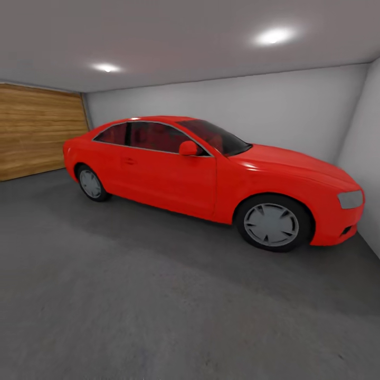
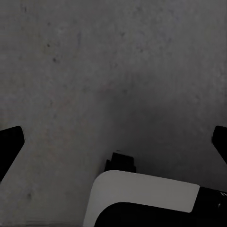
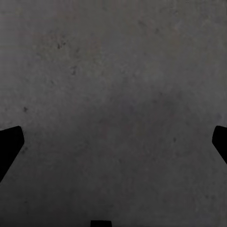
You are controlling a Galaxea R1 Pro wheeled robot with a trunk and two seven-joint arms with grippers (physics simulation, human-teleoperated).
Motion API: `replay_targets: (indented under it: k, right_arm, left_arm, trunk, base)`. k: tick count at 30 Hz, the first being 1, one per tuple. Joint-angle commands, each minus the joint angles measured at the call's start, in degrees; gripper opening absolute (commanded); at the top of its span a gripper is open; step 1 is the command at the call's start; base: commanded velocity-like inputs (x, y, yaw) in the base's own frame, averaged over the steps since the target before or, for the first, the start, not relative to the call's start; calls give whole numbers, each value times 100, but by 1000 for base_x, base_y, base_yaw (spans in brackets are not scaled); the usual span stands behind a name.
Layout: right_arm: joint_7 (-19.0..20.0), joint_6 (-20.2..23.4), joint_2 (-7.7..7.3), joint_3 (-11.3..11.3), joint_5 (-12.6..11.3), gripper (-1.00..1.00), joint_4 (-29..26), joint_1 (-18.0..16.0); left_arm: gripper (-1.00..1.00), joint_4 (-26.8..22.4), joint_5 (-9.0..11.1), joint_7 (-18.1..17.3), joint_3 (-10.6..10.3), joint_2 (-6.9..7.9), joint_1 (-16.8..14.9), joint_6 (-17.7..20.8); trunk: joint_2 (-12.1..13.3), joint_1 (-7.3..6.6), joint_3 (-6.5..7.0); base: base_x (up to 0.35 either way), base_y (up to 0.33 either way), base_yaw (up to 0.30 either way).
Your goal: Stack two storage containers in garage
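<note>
I am in the garage, facing its dark grey speckled floor [image 1: 158,306]. The two storage containers are out of view. In the left wrist view my left gripper [image 2: 113,142] is open, its black fingertips [image 2: 9,142] wide apart over the bare floor [image 2: 94,71], with nothing between them. My right gripper [image 3: 113,142] is open too, its fingertips [image 3: 9,142] spread above the same rough floor [image 3: 113,71], and it holds nothing.
A red coupe car [image 1: 211,179] stands across the middle, its nose near the right white wall [image 1: 364,158]. A wooden garage door [image 1: 37,132] is at the far left. A white and black part of my own body [image 2: 142,196] lies under the left gripper.
</note>
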Motion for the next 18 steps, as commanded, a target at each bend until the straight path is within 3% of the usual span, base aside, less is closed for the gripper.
replay_targets:
  k: [1,18]
  right_arm:
    - [-1,-15,-1,4,41,100,4,-3]
    - [-3,-15,-1,4,41,100,21,-3]
  left_arm:
    - [100,-8,49,15,-10,1,3,-3]
    - [100,-8,51,15,-10,1,3,-3]
  trunk:
    - [-2,0,-5]
    - [-2,0,-5]
  base:
    - [0,0,299]
    - [0,0,299]
